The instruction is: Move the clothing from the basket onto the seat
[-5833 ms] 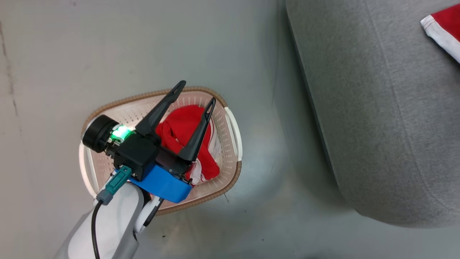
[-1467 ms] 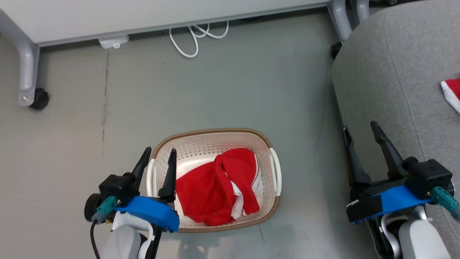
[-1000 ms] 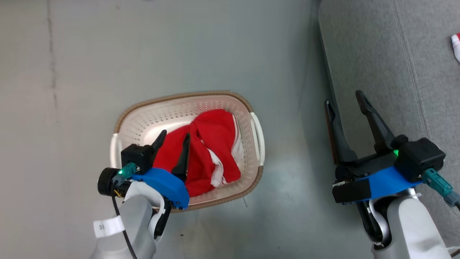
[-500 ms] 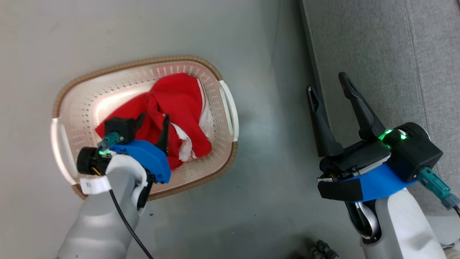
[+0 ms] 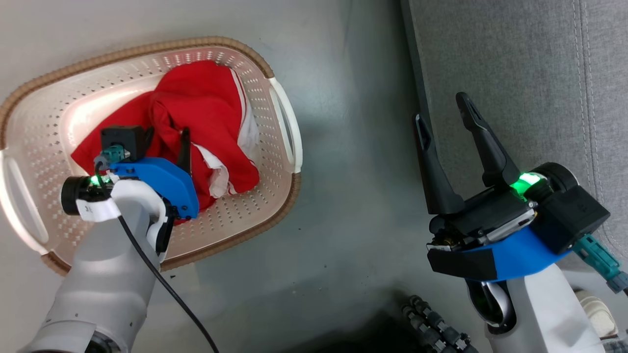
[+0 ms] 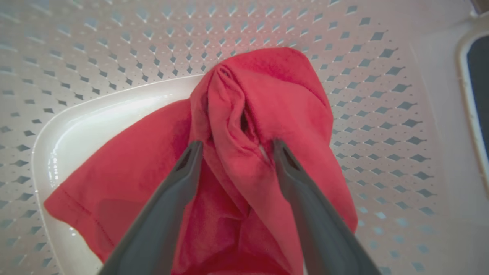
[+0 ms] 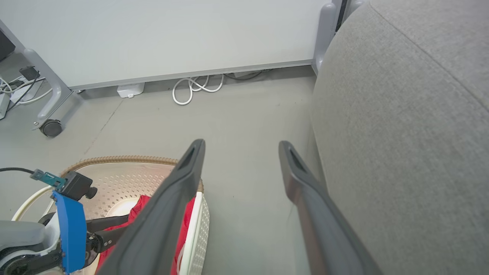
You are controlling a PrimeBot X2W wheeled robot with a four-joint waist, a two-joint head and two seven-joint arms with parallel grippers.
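The cream basket (image 5: 282, 122) stands on the floor at the upper left, with the red clothing (image 5: 206, 98) bunched inside it. My left gripper (image 5: 167, 139) reaches down into the basket. In the left wrist view it (image 6: 237, 144) is open, and its two fingers straddle a raised fold of the clothing (image 6: 267, 88) with their tips still above the fabric. My right gripper (image 5: 440, 109) hangs open and holds nothing, beside the near edge of the grey seat (image 5: 515, 73). The right wrist view shows the seat (image 7: 401, 114) on its right and the basket's rim (image 7: 122, 158) at lower left.
Bare grey floor (image 5: 353, 162) separates basket and seat. A white panel on wheeled legs (image 7: 49, 126) stands beyond the basket, with a coiled white cable (image 7: 195, 86) at its foot. A dark ribbed hose (image 5: 431, 328) lies at the bottom of the head view.
The head camera has swung down and closer. My left gripper has sunk deeper into the basket, down to just above the clothing. The right gripper is now open by the seat's edge.
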